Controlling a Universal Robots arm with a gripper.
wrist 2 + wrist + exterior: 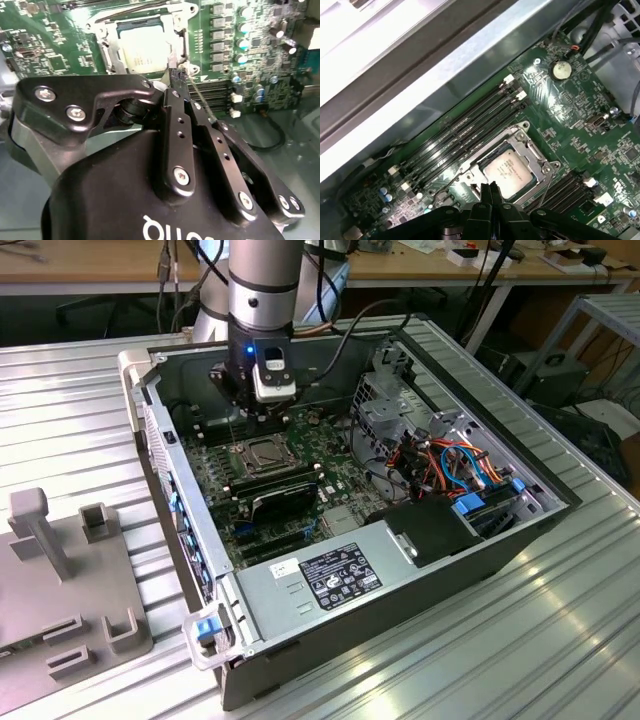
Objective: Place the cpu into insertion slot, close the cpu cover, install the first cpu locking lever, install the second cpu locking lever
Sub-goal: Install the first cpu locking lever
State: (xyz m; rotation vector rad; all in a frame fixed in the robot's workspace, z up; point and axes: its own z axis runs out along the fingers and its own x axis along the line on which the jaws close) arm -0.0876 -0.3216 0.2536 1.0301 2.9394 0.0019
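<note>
One cpu [144, 47] corner hidden behind closed fingers [178, 76].

— Where is the small flat square chip with a dull silver-tan metal top [509, 169] found?
— It is seen in both wrist views, seated level in the square black-rimmed socket [142, 23] on the green circuit board [580, 115]. The pin field is covered by it.
— And the thin square silver metal frame plate [106, 50]?
— It is laid flat around the chip, whose top is left exposed through the large square cut-out.
</note>
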